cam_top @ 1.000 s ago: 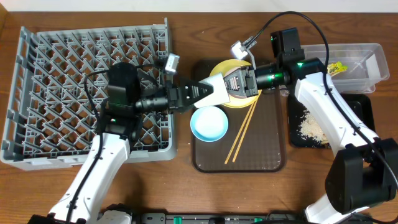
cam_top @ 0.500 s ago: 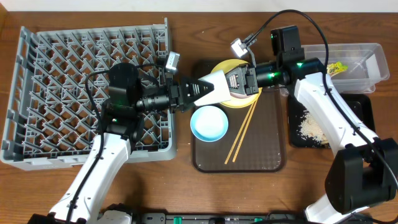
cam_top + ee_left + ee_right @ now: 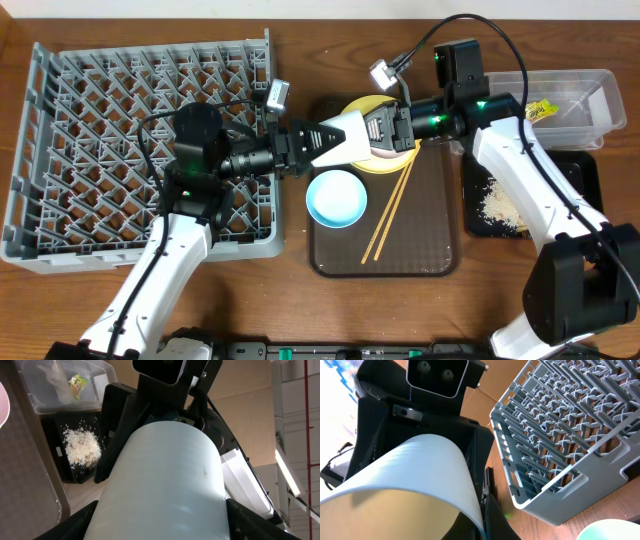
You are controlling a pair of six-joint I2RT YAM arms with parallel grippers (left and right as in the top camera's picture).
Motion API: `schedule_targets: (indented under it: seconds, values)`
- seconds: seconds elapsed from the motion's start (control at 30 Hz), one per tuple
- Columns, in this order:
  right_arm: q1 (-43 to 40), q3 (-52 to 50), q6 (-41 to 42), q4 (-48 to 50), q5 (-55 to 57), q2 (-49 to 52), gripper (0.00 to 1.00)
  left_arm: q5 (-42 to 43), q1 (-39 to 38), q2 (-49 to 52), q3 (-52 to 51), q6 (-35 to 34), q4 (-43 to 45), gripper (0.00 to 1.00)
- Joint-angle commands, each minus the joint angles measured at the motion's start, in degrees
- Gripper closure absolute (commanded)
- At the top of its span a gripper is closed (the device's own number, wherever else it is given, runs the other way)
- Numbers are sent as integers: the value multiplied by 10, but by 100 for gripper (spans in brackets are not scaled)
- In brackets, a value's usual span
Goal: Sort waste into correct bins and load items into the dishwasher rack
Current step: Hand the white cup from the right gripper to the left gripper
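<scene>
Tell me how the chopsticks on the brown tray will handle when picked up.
The chopsticks look thin and straight, so they are probably stiff and light. They lie flat on the tray, which likely leaves little for fingers to get under, and they may slide or roll when nudged. As two separate sticks side by side, one could slip out of a pinch.

Wears white shells along the long links of the left arm (image 3: pixel 165 255) and right arm (image 3: pixel 530 190), with black cylindrical housings at the joints. Ends in a black left end effector (image 3: pixel 345 141) and black right end effector (image 3: pixel 372 132). Carries a grey camera block (image 3: pixel 277 96) at each wrist, trails thin black cables (image 3: pixel 430 36), glows green at small lights (image 3: pixel 487 103).
</scene>
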Motion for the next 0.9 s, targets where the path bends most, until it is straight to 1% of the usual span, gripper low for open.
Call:
schedule_targets:
  seconds: [0.0, 0.1, 0.13, 0.17, 0.2, 0.23, 0.3, 0.4, 0.53, 0.67, 0.77, 0.87]
  values:
    - [44, 1, -1, 0, 90, 5, 99, 11, -28, -6, 13, -5, 20, 25]
    - [44, 1, -1, 1, 90, 5, 98, 12, -28, -6, 13, -5, 20, 29]
    - [44, 1, -2, 1, 90, 5, 95, 11, -28, -6, 13, -5, 21, 31]
    - [44, 1, -2, 1, 91, 5, 89, 11, -28, -6, 13, -4, 20, 33]
    - [43, 1, -2, 1, 99, 5, 75, 12, -28, -6, 13, 2, 20, 35]
    - [43, 1, -2, 1, 108, 5, 64, 12, -28, -6, 13, 13, 20, 37]
    - [40, 1, -2, 1, 109, 5, 52, 12, -28, -6, 13, 40, 20, 43]
    - [30, 1, -1, -2, 109, 5, 50, 12, -28, -6, 13, 85, 20, 49]
    - [-3, 1, -1, -14, 96, 5, 48, 10, -28, -4, 13, 145, 12, 50]
    - [-44, 1, -2, -31, 52, 5, 48, -24, -28, -4, 13, 200, -50, 50]
    - [-72, 1, -2, -39, 33, 5, 48, -55, -27, -4, 13, 241, -96, 53]
    - [-99, 1, -5, -41, 34, 5, 48, -64, -16, -4, 13, 282, -112, 57]
